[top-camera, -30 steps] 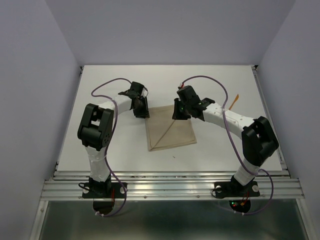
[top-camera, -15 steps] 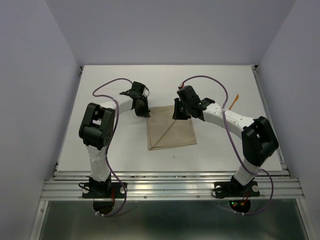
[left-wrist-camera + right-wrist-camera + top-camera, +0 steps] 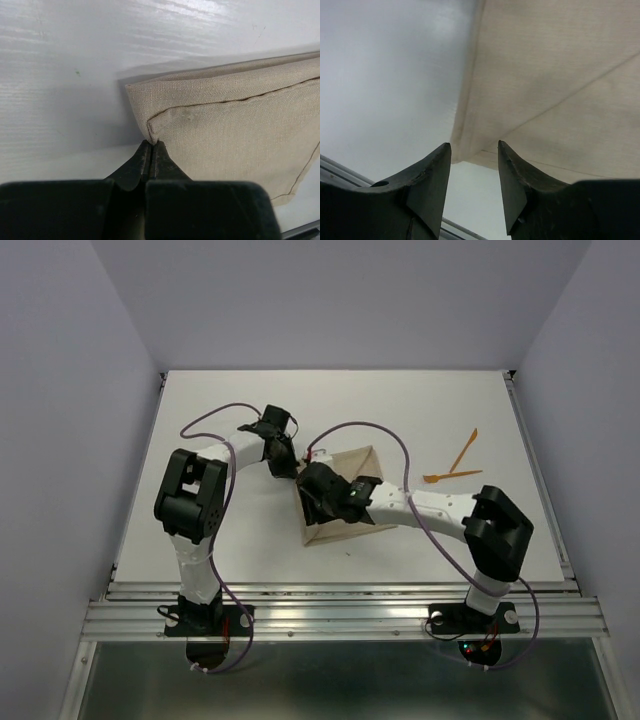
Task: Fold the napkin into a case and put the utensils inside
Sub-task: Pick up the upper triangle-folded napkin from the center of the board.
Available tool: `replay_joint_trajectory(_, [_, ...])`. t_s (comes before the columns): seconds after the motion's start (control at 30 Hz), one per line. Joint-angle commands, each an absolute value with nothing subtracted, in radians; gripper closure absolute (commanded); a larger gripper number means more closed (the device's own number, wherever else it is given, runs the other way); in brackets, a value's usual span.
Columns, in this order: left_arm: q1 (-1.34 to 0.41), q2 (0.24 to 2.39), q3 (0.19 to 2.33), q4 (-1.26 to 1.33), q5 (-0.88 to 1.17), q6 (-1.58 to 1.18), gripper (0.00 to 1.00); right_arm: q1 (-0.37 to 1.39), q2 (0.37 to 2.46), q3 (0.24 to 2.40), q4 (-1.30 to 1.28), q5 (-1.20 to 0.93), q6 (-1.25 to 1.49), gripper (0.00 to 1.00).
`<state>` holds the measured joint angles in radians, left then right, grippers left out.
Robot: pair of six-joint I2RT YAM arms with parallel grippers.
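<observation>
- The napkin (image 3: 362, 462) lies partly folded at the middle of the desk (image 3: 420, 405), slightly nearer the near edge; the right wrist view shows a diagonal crease and a layered border
- The left gripper (image 3: 152, 145) has its fingers pressed together on the corner of the upper layer, on the side facing the left edge, and appears to pinch that corner
- The right gripper (image 3: 474, 150) has its fingers apart with no cloth between them; it points at the napkin corner toward the near-left corner of the desk
- Judged step: taking that corner to make the next fold of the case
- Recommended: lower the right gripper until its fingers straddle the layered border, then close on every layer, not only the top one
- Recommended: use the left pinch as an anchor so the cloth does not slide or unfold
- Recommended: carry the corner low and along the crease, so that the border lands square
- The two orange utensils (image 3: 462, 452) lie near the right edge, well apart from the napkin; the right arm should stay off them
</observation>
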<state>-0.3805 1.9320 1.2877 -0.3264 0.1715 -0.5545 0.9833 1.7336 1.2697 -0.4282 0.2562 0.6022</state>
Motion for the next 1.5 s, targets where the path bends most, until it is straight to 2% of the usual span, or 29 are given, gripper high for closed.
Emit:
replay_joint_trajectory(0.0, [-0.390,1.853,1.258,-0.356,0.189,-0.586,1.00,1.072,1.819,1.322,-0.439,0.391,0.634,0.51])
replay_joint_trajectory(0.23, [-0.390,1.845,1.220,-0.344,0.209,-0.589,1.00,1.172,1.920,1.388,-0.439,0.463,0.627,0.52])
replay_joint_trajectory(0.6, [-0.390,1.848,1.207,-0.325,0.227,-0.592,1.00,1.190,2.003,1.422,-0.482,0.560,0.627,0.52])
replay_joint_trajectory(0.73, [-0.391,1.853,1.204,-0.321,0.233,-0.594,1.00,1.221,2.025,1.450,-0.532,0.661,0.632,0.52])
replay_joint_trajectory(0.9, [-0.390,1.855,1.206,-0.322,0.232,-0.592,1.00,1.221,2.048,1.448,-0.543,0.661,0.646,0.53])
replay_joint_trajectory(1.07, [-0.390,1.855,1.206,-0.324,0.230,-0.591,1.00,1.230,2.060,1.442,-0.549,0.676,0.675,0.64])
replay_joint_trajectory(1.3, [-0.390,1.856,1.203,-0.322,0.235,-0.588,1.00,1.230,2.071,1.448,-0.557,0.699,0.690,0.71])
replay_joint_trajectory(1.47, [-0.391,1.856,1.192,-0.318,0.238,-0.586,1.00,1.230,2.062,1.454,-0.558,0.730,0.686,0.80])
